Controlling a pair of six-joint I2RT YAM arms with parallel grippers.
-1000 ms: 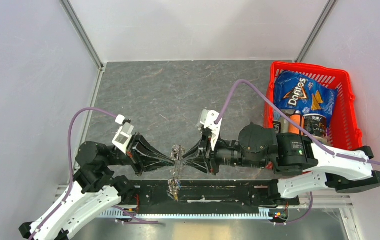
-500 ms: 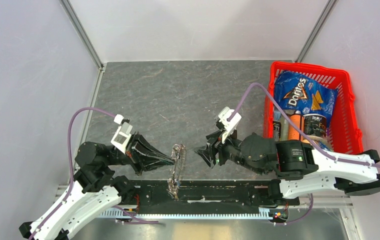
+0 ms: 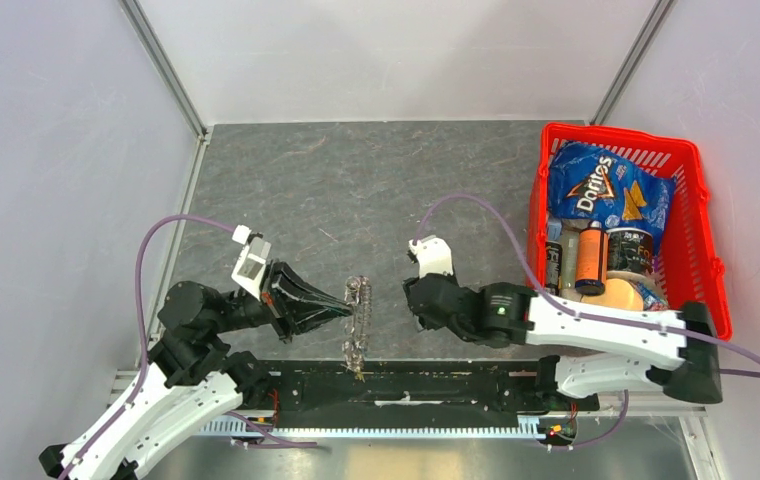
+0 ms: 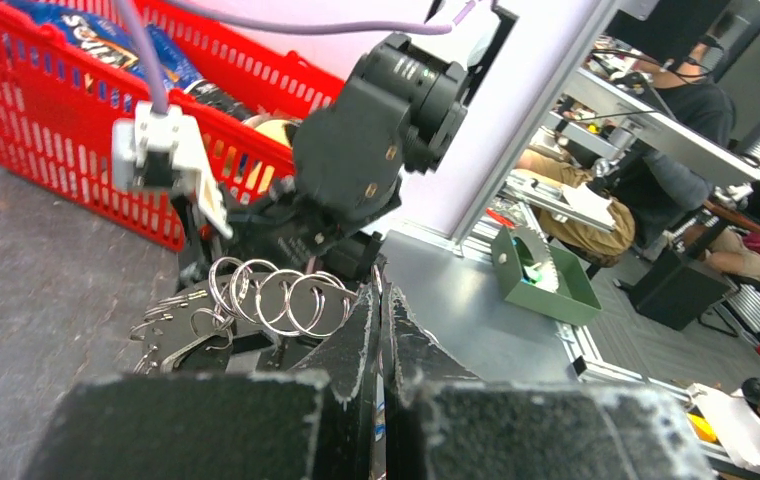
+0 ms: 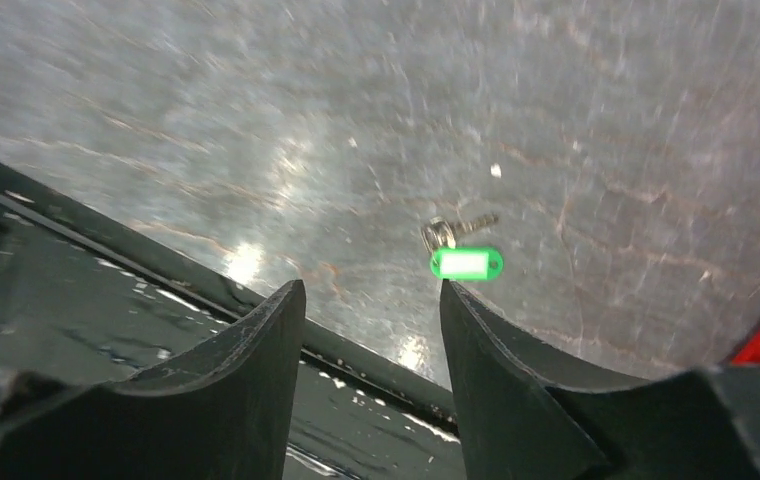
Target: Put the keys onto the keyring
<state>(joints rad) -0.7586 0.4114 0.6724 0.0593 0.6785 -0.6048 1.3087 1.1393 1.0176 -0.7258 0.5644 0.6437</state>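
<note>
My left gripper (image 3: 342,306) is shut on the keyring (image 3: 358,298), a bunch of silver rings with grey metal pieces hanging down toward the table's near edge. In the left wrist view the rings (image 4: 274,299) fan out just left of the closed fingertips (image 4: 380,292). My right gripper (image 3: 416,302) is open and empty, a short way right of the keyring, pointing down at the table. In the right wrist view a green-headed key (image 5: 466,263) with a small metal key (image 5: 444,233) lies on the grey table beyond the open gripper (image 5: 371,290). The black-headed key is not in view.
A red basket (image 3: 711,245) at the right holds a Doritos bag (image 3: 604,192) and several bottles. A black rail (image 3: 456,385) runs along the table's near edge, just below the hanging keyring. The right arm's wrist (image 4: 376,130) looms close behind the rings.
My right gripper has let go of the keyring, drawn back to the right and turned down toward the table. My left gripper keeps its hold on the keyring.
</note>
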